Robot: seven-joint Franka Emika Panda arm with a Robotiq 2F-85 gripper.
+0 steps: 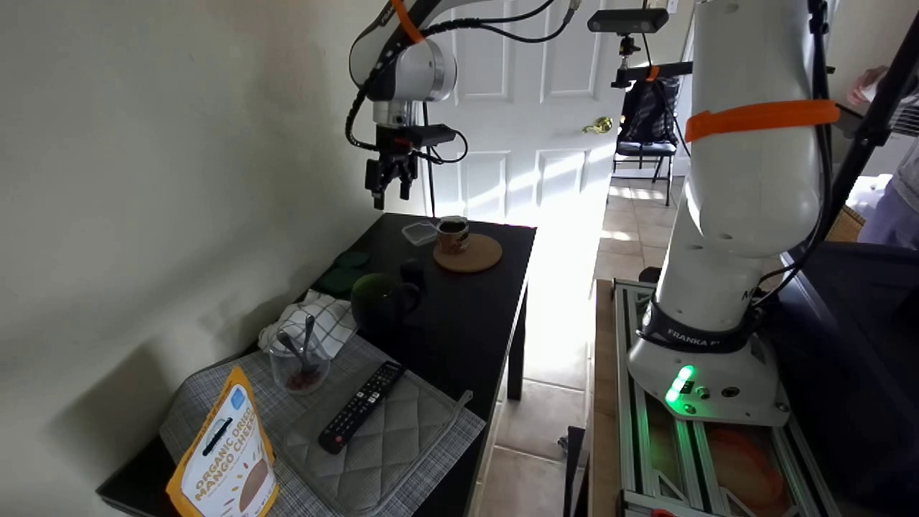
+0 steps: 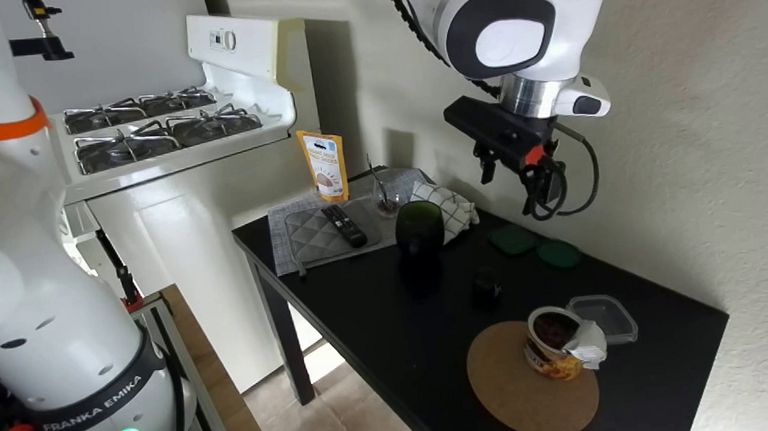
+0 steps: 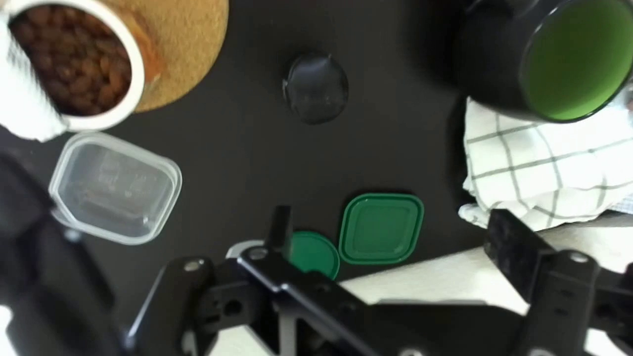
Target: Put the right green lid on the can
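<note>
The round green lid (image 2: 559,254) and the square green lid (image 2: 513,239) lie flat on the black table (image 2: 363,298), near the wall (image 2: 726,185). They are just beside each other, but I can't tell if they touch. Both are off the can (image 2: 548,359).

The can stands up on a round tan mat (image 2: 505,396), close to the mat's edge. It has a white rim and orange and brown colors on its side. Lots of brown things that look like nuts are inside. A white flap (image 2: 589,344) hangs over one side of the rim.

The claw (image 1: 392,198) hangs in the air, up above the table. Its two fingers are spread wide apart. In the wrist view, the square lid shows in the gap between the fingers, and part of the round lid hides behind one finger.

Just beside the can is a clear plastic tray (image 3: 116,188) with round corners. A small dark round thing (image 3: 316,91) is on the table between the can and a dark mug (image 3: 576,59). The mug is bright green inside. A white cloth (image 3: 549,163) with gray lines lies next to the mug.

At the other end of the table, a black remote (image 1: 362,407) lies on a gray pot holder (image 1: 413,452). A clear cup (image 1: 300,362) and a yellow and white mango bag (image 1: 230,459) stand near it.
</note>
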